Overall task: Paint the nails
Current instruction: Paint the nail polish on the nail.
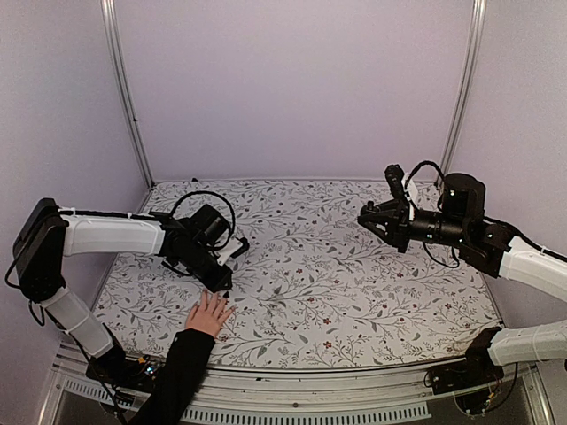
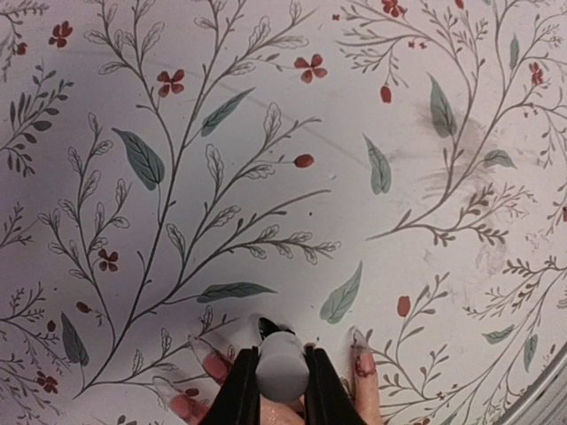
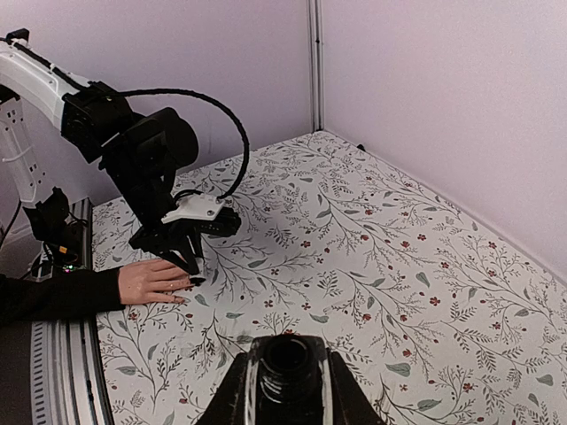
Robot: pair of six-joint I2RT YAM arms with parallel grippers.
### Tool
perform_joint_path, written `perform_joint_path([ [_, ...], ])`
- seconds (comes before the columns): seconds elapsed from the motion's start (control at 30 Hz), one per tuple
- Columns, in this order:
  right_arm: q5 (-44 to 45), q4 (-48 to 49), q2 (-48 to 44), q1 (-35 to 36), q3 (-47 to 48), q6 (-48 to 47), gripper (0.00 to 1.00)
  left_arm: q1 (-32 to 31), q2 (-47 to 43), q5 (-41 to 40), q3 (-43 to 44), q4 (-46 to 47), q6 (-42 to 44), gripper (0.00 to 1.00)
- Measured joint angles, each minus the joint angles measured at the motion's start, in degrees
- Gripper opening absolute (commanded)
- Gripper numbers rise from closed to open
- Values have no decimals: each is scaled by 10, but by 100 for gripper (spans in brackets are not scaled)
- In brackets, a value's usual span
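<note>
A light-skinned hand in a black sleeve lies flat near the table's front left, fingers spread. Its long nails show in the left wrist view; one nail has a reddish smear below it. My left gripper is shut on a white brush cap, and the dark brush tip rests at the ring finger's nail. My right gripper hovers at mid right, shut on a small dark bottle with its mouth open. From there the hand and left gripper are visible.
The floral tablecloth covers the table. White walls and metal posts enclose the back and sides. The left arm reaches in from the left edge. A faint grey smudge marks the cloth beyond the fingers.
</note>
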Motion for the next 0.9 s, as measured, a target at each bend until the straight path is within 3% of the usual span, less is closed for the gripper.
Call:
perform_joint_path([
  [0.9,0,0,0,0,0,0,0,19,0,-23,0,0,-4,0],
])
